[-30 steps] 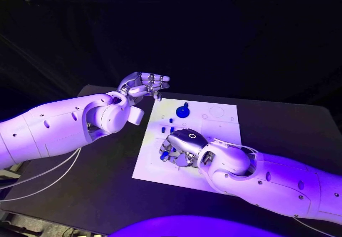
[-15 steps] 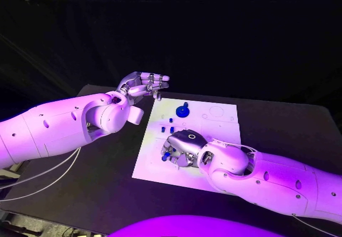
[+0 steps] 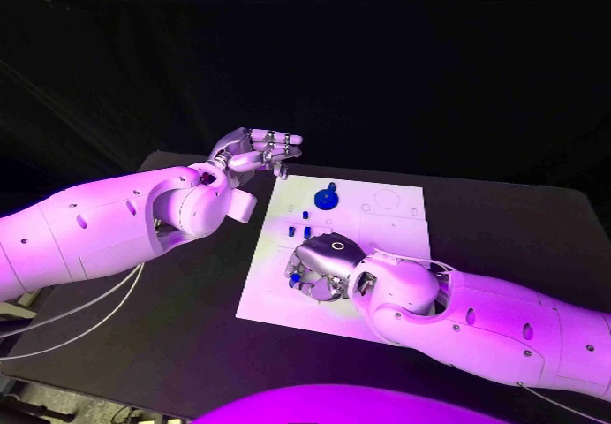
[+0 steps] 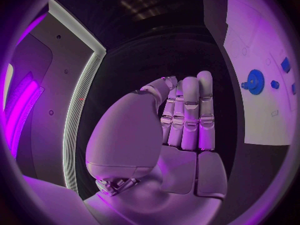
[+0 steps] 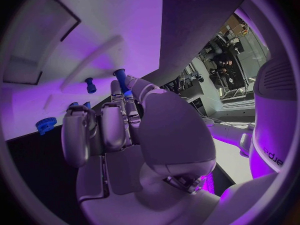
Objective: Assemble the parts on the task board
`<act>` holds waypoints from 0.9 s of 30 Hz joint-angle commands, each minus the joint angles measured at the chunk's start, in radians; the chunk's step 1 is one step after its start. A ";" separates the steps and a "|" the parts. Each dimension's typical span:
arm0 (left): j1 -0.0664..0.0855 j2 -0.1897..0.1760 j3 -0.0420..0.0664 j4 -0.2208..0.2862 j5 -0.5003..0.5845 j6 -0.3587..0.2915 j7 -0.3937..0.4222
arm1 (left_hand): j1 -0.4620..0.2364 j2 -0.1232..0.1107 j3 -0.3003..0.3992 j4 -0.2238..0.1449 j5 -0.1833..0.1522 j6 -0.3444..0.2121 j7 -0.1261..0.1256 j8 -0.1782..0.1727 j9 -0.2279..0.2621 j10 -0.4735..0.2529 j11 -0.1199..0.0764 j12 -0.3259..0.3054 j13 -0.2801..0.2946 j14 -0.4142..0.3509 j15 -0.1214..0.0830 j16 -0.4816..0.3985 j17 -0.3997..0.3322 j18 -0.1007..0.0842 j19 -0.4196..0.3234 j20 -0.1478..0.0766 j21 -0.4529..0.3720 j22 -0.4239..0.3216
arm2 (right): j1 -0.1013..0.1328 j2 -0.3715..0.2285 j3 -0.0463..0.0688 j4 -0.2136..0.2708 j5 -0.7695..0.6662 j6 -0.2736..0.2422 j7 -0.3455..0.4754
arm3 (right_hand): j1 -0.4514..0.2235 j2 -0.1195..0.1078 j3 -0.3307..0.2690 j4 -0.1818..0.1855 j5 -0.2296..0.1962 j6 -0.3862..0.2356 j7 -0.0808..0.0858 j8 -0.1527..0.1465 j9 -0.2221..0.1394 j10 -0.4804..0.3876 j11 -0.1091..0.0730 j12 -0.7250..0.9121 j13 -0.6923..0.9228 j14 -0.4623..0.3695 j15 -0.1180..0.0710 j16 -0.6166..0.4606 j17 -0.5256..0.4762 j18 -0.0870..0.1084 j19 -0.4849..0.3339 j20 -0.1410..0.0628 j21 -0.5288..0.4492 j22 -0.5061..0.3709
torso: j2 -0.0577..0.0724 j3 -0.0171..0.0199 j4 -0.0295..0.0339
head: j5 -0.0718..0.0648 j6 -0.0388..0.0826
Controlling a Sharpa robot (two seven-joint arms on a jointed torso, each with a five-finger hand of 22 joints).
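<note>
Slightly leftward since the earlier frame, the right hand [image 3: 325, 265] shifts over the task board [image 3: 395, 231], pinching a blue peg [image 5: 120, 78], likely about to insert it. Left hand [image 3: 259, 150] hovers empty, fingers close together, beyond the board's far-left corner.

Robot lab, black table [image 3: 509, 221], dark backdrop

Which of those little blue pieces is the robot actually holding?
The blue peg, pinched in the right hand low over the white board. The blue gear and small pegs lie untouched; the left hand holds nothing.
</note>
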 commanded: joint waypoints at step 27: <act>0.000 -0.004 -0.001 -0.004 0.000 0.019 0.003 | -0.002 0.010 -0.002 -0.008 -0.002 -0.005 0.002 -0.005 -0.002 -0.012 0.001 0.006 0.002 -0.006 -0.001 -0.006 -0.003 0.014 0.001 0.003 -0.005 -0.002 | 0.048 -0.266 0.013 0.223 0.113 -0.227 -0.018 | -0.040 -0.030 -0.090 0.021 0.003 -0.092 0.002 0.022 -0.033 -0.068 0.011 0.129 -0.002 -0.002 0.008 -0.076 -0.097 0.042 -0.021 0.020 -0.198 0.072 | -0.004 -0.0010 -0.0033 | -0.035 0.016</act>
